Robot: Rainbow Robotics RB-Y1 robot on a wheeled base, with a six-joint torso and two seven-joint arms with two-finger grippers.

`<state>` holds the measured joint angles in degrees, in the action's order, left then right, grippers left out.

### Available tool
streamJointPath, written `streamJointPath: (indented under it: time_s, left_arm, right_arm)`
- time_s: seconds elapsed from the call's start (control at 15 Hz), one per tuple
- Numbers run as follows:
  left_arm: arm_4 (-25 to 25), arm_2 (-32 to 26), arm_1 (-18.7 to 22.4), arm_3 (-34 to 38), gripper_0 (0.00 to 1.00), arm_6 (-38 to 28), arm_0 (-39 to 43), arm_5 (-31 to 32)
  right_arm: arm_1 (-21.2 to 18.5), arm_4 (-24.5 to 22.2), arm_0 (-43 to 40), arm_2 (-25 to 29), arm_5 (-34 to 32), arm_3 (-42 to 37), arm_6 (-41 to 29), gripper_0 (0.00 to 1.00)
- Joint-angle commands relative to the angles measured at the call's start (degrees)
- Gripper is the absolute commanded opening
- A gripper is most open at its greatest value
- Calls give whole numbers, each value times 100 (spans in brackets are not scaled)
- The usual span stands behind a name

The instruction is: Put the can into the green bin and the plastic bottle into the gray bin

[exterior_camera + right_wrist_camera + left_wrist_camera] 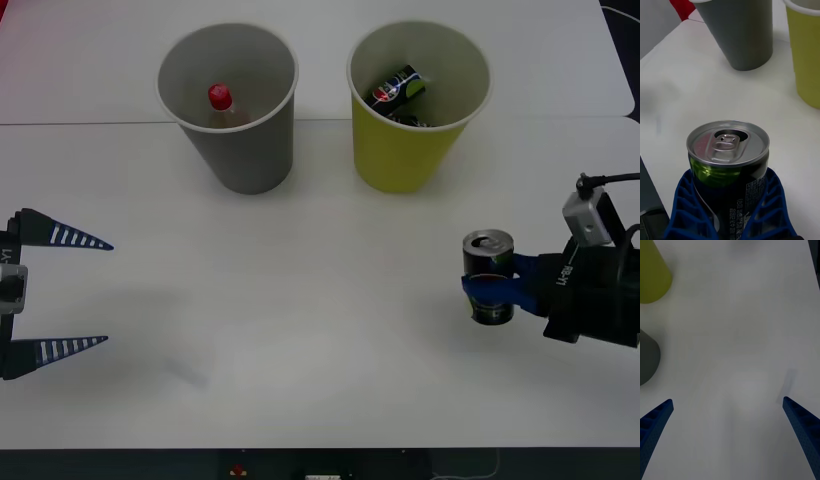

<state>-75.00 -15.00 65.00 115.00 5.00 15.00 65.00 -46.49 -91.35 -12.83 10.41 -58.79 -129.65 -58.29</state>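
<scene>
Clamping a dark can with a green patch (489,278) upright between its blue fingers, the right gripper (492,288) is in the air above the table's right side, near the green bin (412,150). The can (396,88) with the round logo already lies inside that bin and the plastic bottle (221,103) stands in the gray bin (235,140), both well apart from these jaws, so the named items look sorted. Left gripper (75,292) waits spread open at the table's left edge.

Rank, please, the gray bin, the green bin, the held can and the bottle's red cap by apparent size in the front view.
1-2. gray bin and green bin: alike, no ranking.
3. can in the right tool.
4. red cap, smallest, inside the gray bin.
</scene>
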Motion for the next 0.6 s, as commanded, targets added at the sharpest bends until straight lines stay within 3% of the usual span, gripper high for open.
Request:
streamJointPath:
  time_s: [0.07, 0.13, 0.47, 0.6]
  left_arm:
    - [0, 0, 0, 0, 100, 0, 0, 0]
    - [0, 0, 0, 0, 100, 0, 0, 0]
    - [0, 0, 0, 0, 100, 0, 0, 0]
    - [0, 0, 0, 0, 100, 0, 0, 0]
  right_arm:
    - [-27, -393, 220, 488, -555, -465, -1282, 0]
    - [-97, -410, 404, 594, -695, -509, -1633, 0]
    - [-730, -419, 1397, 567, -827, -236, -1677, 0]
    - [-897, -419, 2057, 480, -1275, 45, -1686, 0]
